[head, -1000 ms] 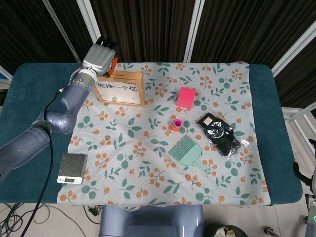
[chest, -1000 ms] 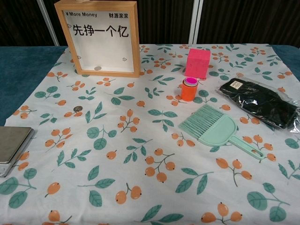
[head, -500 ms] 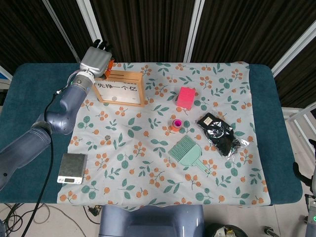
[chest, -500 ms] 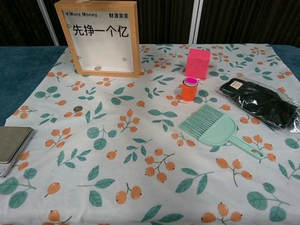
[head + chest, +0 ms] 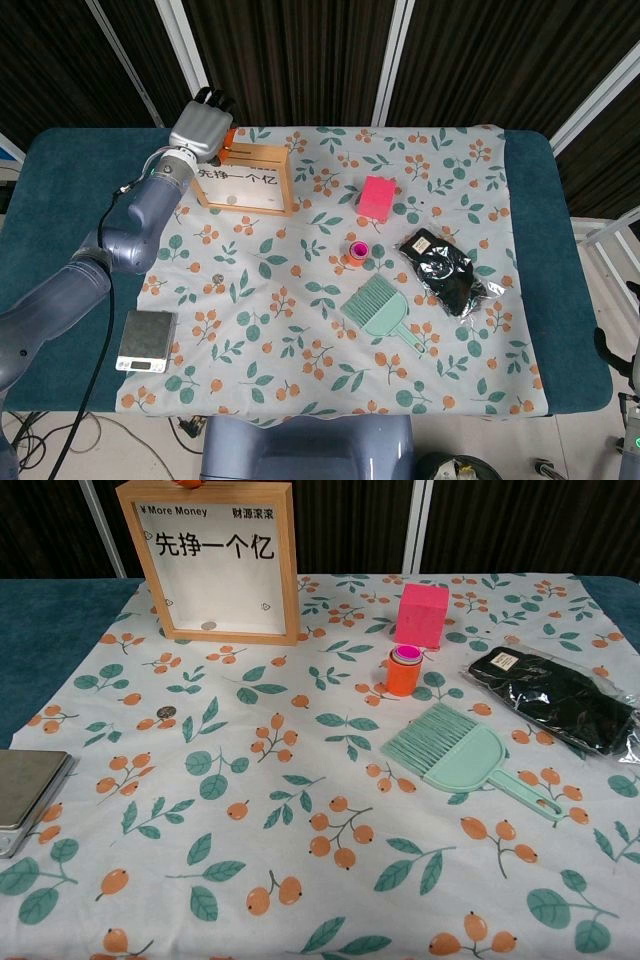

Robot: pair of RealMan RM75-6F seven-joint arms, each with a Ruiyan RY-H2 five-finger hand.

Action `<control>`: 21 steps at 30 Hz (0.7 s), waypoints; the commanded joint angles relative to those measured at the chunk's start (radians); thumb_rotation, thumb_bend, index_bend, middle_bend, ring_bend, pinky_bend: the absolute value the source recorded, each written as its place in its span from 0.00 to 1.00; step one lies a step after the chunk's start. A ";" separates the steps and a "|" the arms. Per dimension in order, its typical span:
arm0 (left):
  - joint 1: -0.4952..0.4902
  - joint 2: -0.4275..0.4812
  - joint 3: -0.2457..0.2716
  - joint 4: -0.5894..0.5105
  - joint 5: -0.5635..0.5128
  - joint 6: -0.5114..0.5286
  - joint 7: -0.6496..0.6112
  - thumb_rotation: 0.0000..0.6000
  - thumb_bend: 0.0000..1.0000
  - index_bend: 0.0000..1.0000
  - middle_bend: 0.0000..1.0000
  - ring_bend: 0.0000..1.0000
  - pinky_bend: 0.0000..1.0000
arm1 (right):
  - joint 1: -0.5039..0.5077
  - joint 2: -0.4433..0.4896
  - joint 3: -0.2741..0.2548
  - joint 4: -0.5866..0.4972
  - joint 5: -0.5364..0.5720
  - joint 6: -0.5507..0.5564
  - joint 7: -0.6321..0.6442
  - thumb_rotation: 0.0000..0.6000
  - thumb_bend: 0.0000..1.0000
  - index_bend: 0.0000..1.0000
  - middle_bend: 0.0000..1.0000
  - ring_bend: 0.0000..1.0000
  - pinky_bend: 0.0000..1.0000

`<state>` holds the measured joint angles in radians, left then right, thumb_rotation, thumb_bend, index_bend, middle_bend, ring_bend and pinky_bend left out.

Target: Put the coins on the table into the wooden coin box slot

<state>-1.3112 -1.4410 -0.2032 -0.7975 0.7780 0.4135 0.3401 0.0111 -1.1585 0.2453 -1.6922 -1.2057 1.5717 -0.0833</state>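
1. Digital scale (image 5: 146, 340): sitting at the near-left edge of the surface (image 5: 60, 190), partly off the floral cloth (image 5: 300, 330).
2. Left hand (image 5: 203, 128): hovering over the top-left corner of the wooden coin box (image 5: 246, 180), where the slot would be lying. Whether it is pinching a coin cannot be told; the fingers are pointing away from the head camera, and the chest view is showing only a sliver of orange at the frame's top edge.
3. Coin (image 5: 166, 712): lying flat on the cloth, in front of the box and well below the left hand. This is the key relation: the coin is sitting toward the robot from the hand, on the left side, so the left arm is far nearer.
4. Second coin (image 5: 208, 625): resting inside the box, behind its window, at the bottom.
5. Orange cup (image 5: 403, 669): standing upright near the centre, just in front of the pink block (image 5: 421, 613).
6. Mint dustpan brush (image 5: 458, 753): lying flat, handle pointing right and toward the robot.
7. Black packaged item (image 5: 558, 696): lying at the right.
8. Right hand: partly showing at the right edge of the head view, off the table.
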 commanded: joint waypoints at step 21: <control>-0.012 0.007 0.005 -0.010 0.004 0.011 -0.019 1.00 0.40 0.56 0.09 0.00 0.00 | 0.001 0.000 0.001 -0.002 0.003 0.001 -0.007 1.00 0.39 0.21 0.05 0.01 0.00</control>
<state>-1.3230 -1.4345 -0.1991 -0.8068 0.7829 0.4252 0.3206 0.0117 -1.1587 0.2464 -1.6937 -1.2031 1.5724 -0.0908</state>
